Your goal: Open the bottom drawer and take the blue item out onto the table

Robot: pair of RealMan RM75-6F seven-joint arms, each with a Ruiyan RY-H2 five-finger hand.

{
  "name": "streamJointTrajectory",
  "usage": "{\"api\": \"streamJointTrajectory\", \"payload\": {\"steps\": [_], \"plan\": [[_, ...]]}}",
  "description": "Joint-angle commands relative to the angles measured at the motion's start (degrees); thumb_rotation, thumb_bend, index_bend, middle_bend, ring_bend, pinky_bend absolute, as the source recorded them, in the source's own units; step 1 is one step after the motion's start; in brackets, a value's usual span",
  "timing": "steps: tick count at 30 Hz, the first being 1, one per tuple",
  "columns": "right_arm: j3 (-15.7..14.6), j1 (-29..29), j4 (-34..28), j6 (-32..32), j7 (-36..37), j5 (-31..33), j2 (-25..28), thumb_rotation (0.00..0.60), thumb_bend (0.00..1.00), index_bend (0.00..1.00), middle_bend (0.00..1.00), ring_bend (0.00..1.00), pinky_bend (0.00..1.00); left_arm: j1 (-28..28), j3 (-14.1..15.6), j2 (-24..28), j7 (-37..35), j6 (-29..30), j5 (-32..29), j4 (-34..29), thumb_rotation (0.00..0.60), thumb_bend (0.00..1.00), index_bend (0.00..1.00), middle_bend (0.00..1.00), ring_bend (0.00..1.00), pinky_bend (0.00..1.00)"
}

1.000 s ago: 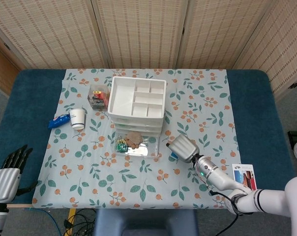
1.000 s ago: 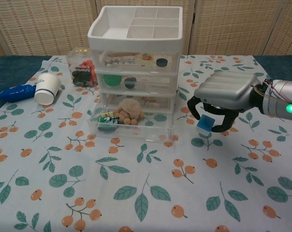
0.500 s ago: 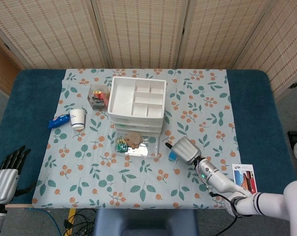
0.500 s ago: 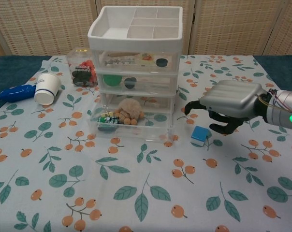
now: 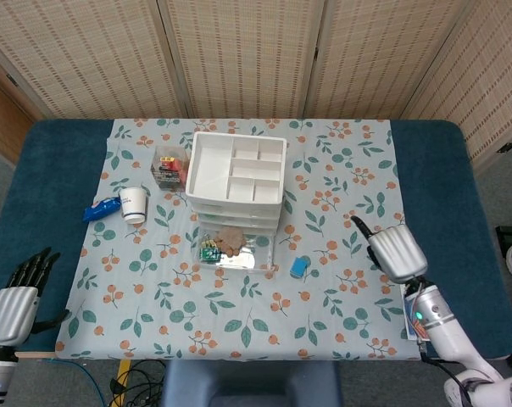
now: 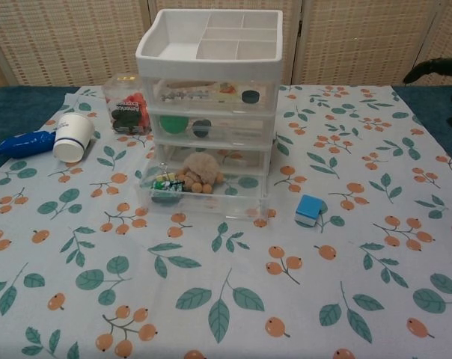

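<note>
The right robot hand hovers over the bench near its right edge, back plate up, dark fingers pointing away from the robot and holding nothing. Its forearm runs back toward the front right corner. The left robot hand hangs off the front left corner, fingers straight, apart and empty.

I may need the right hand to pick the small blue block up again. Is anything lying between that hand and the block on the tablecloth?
Nothing visible does. The small blue block lies alone on the floral tablecloth, right of the open bottom drawer; the right hand hovers further right, with only bare cloth between.
</note>
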Motion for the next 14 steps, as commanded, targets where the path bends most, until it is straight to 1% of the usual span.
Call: {"api": "streamJointTrajectory", "payload": {"steps": [1,2,3,4,5,6,8,9,10,14], "plan": [[-1.78,-7.89,-2.83,7.81,3.17,-1.95,3.23,0.6,0.5,0.13,0.67,0.78,0.97,-0.39,-0.07,-0.16,0.58,-0.23,0.31,-0.58,0.6,0.18,0.04,0.0,0.03,0.08],[-2.15,-9.19,-2.85,8.85,3.84,-2.23,3.32,0.6,0.49,0.13,0.6,0.72,0.89,-0.52,-0.1,-0.23,0.79,-0.28,0.41,-0.8,0.6,0.18,0.04,0.0,0.03,0.08],[-2.48,-10.44,-2.94,9.75,4.62,-2.39,3.47,0.6,0.49,0.13,0.54,0.64,0.79,-0.62,-0.13,-0.31,1.01,-0.3,0.49,-1.02,0.6,0.18,0.04,0.0,0.03,0.08],[-2.71,-11.62,-3.07,10.6,5.46,-2.48,3.64,0.6,0.49,0.13,0.5,0.59,0.72,-0.72,-0.16,-0.4,1.25,-0.32,0.55,-1.25,0.6,0.18,0.04,0.0,0.03,0.08],[-2.92,-13.1,-3.19,11.68,6.69,-2.63,3.86,0.6,0.48,0.13,0.43,0.48,0.6,-0.84,-0.21,-0.5,1.57,-0.28,0.66,-1.53,0.6,0.18,0.04,0.0,0.03,0.08],[-3.07,-14.19,-3.22,12.5,7.76,-2.86,3.97,0.6,0.48,0.12,0.37,0.4,0.5,-0.88,-0.25,-0.56,1.8,-0.2,0.72,-1.75,0.6,0.18,0.04,0.0,0.03,0.08],[-3.27,-16.7,-2.56,14.8,10.13,-3.9,3.63,0.6,0.47,0.1,0.27,0.29,0.37,-0.8,-0.32,-0.56,2.51,0.16,0.63,-2.4,0.6,0.18,0.04,0.0,0.03,0.08],[-3.35,-17.71,-2.04,15.75,10.97,-4.48,3.28,0.6,0.47,0.1,0.23,0.25,0.33,-0.73,-0.36,-0.55,2.86,0.35,0.57,-2.73,0.6,0.18,0.04,0.0,0.03,0.08],[-3.46,-18.65,-1.46,16.58,11.73,-5.06,2.9,0.6,0.47,0.1,0.22,0.23,0.32,-0.66,-0.39,-0.55,3.2,0.56,0.54,-3.06,0.6,0.18,0.04,0.0,0.03,0.08],[-3.55,-21.78,-0.11,18.07,13.74,-6.06,2.17,0.6,0.47,0.1,0.2,0.22,0.32,-0.44,-0.32,-0.62,4.37,1.19,0.63,-4.07,0.6,0.18,0.04,0.0,0.03,0.08]]}}
